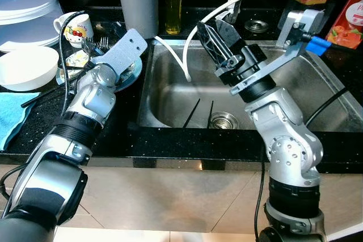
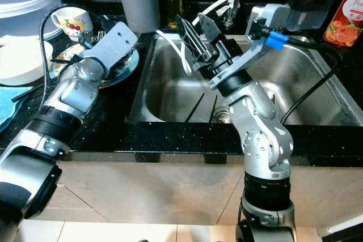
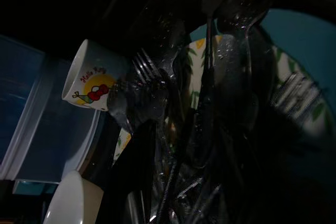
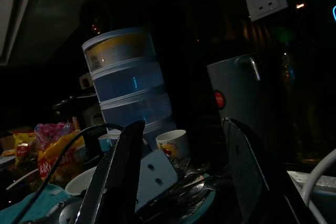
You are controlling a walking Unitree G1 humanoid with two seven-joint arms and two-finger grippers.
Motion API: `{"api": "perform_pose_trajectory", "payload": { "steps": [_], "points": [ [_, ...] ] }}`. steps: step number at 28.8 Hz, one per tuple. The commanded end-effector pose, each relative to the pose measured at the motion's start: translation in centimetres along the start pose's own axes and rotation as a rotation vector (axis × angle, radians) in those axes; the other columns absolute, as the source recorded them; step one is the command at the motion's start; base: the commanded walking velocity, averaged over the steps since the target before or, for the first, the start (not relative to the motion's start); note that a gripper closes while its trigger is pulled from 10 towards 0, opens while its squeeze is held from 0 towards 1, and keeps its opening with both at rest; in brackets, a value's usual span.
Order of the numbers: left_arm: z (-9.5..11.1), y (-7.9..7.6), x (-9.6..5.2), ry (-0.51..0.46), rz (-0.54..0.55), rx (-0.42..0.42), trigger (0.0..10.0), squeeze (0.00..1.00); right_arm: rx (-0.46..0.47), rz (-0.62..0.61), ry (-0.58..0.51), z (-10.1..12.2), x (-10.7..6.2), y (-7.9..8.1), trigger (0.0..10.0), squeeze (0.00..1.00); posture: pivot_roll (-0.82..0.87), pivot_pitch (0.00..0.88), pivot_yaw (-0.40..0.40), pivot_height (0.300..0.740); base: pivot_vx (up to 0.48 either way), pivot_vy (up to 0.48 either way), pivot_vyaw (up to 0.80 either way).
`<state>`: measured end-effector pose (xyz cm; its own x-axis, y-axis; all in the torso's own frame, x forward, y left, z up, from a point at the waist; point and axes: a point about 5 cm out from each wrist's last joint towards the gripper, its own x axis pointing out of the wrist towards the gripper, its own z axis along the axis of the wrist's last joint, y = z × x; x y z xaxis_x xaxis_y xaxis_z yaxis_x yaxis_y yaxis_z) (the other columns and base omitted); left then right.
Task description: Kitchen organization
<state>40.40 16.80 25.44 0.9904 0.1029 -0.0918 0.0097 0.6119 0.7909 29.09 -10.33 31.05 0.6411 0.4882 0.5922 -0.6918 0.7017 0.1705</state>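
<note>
Two sets of fingers: left fingers (image 3: 131,182), spread unclear, among forks (image 3: 149,82); right fingers (image 1: 218,41) wide above sink (image 1: 170,92).

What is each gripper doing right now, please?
Left gripper: down among the forks on the plate; open or shut cannot be told.
Right gripper: open, empty, raised above the sink.
</note>
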Motion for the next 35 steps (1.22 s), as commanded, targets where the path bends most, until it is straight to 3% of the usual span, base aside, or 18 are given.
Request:
{"api": "perform_pose_trajectory", "payload": {
  "steps": [1,16,23,24,25,26,27,28,35],
  "points": [
    [-1.0,0.0,0.2,0.035,-0.014,0.029,10.0,0.00,0.006,-0.009,-0.010,0.1,-0.2,-0.1,10.0,0.00,0.11,0.069,0.039,0.740,0.000,0.000,0.00],
    [-1.7,0.9,0.6,0.067,-0.006,0.017,10.0,0.00,0.001,-0.015,-0.021,0.2,-0.4,-0.2,10.0,0.00,0.11,0.045,0.051,0.740,0.000,0.000,0.00],
    [-2.4,0.8,0.7,0.094,-0.011,0.005,9.1,0.00,0.000,-0.014,-0.022,0.2,-0.4,-0.2,10.0,0.00,0.11,0.041,0.049,0.740,0.000,0.000,0.00],
    [-2.5,0.8,0.7,0.098,-0.014,0.002,7.5,0.00,-0.001,-0.014,-0.021,0.2,-0.4,-0.2,10.0,0.00,0.11,0.040,0.050,0.740,0.000,0.000,0.00],
    [-2.5,0.8,0.7,0.098,-0.014,0.002,7.5,0.00,-0.001,-0.014,-0.021,0.2,-0.4,-0.2,10.0,0.00,0.11,0.040,0.050,0.740,0.000,0.000,0.00],
    [-2.7,0.7,0.7,0.102,-0.017,-0.008,3.9,0.00,-0.002,-0.014,-0.022,0.2,-0.5,-0.2,10.0,0.00,0.11,0.042,0.049,0.740,0.000,0.000,0.00],
    [-2.7,0.7,0.7,0.102,-0.017,-0.008,3.9,0.00,-0.002,-0.014,-0.022,0.2,-0.5,-0.2,10.0,0.00,0.11,0.042,0.049,0.740,0.000,0.000,0.00],
    [-2.8,0.8,0.7,0.105,-0.017,-0.010,0.0,0.00,-0.002,-0.015,-0.022,0.2,-0.5,-0.2,10.0,0.00,0.11,0.042,0.049,0.740,0.000,0.000,0.00],
    [-2.9,0.8,0.7,0.106,-0.011,-0.009,0.0,0.00,-0.001,-0.017,-0.022,0.2,-0.5,-0.2,10.0,0.00,0.11,0.046,0.047,0.740,0.000,0.000,0.00]
  ]
}}
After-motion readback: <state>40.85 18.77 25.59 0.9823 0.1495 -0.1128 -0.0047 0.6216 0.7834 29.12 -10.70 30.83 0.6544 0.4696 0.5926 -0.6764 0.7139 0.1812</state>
